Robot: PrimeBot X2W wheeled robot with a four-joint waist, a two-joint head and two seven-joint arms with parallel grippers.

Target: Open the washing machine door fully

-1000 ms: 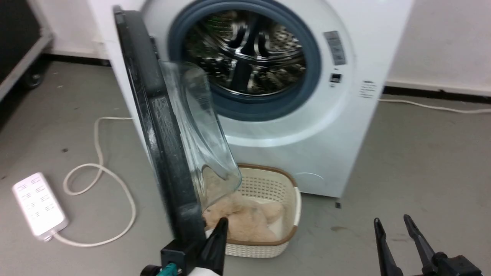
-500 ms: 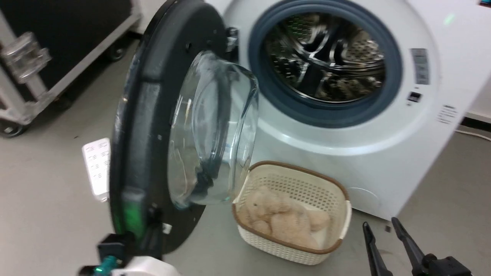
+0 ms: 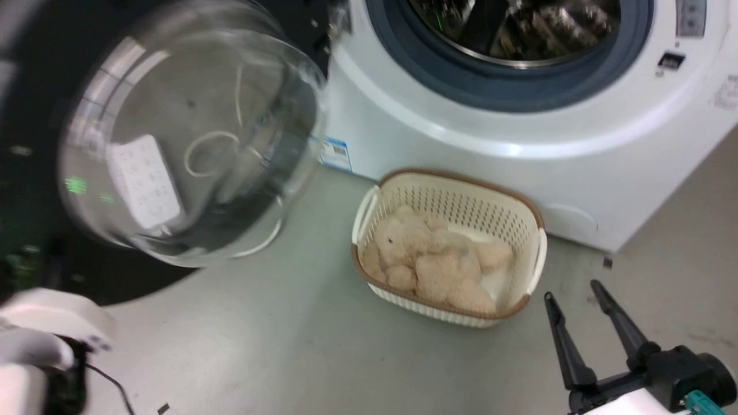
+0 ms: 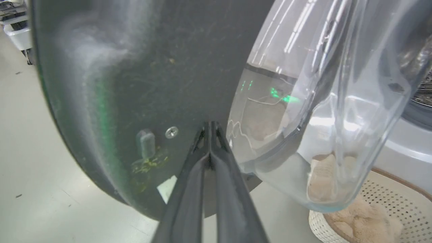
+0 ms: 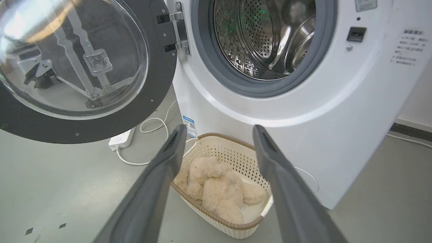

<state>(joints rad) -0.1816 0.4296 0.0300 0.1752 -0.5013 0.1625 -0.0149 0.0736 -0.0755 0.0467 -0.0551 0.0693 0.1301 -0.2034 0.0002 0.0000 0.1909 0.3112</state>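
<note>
The left gripper [image 4: 210, 127] has its two fingers pressed together with nothing between them. In the left wrist view its tips seem to lie against the black inner face of the door [image 4: 135, 67], low down, between a screw [image 4: 171, 132] and the edge of the glass bowl [image 4: 303, 101]. The right gripper [image 3: 571, 291] hangs low over the grey floor [image 3: 288, 346] with its fingers spread wide and empty. It is well apart from the door and points toward the basket [image 3: 458, 179].

The door [image 3: 190, 144] stands swung out to the left of the washer [image 3: 461, 150] on its hinge [image 5: 177, 32]. Its inner side faces the room, and the drum [image 5: 266, 37] is uncovered.

On the front of the washer, at lower left, there is a blue sticker [image 5: 190, 125], and at the right a block of small print [image 5: 406, 47]. I cannot read the writing on either of them.

The cream basket with a brown rim stands on the floor just before the washer, under the drum opening, and a beige plush toy [image 3: 432, 265] lies in it. A white power strip [image 5: 121, 140] with its cable [image 5: 152, 121] lies on the floor beyond the door.
</note>
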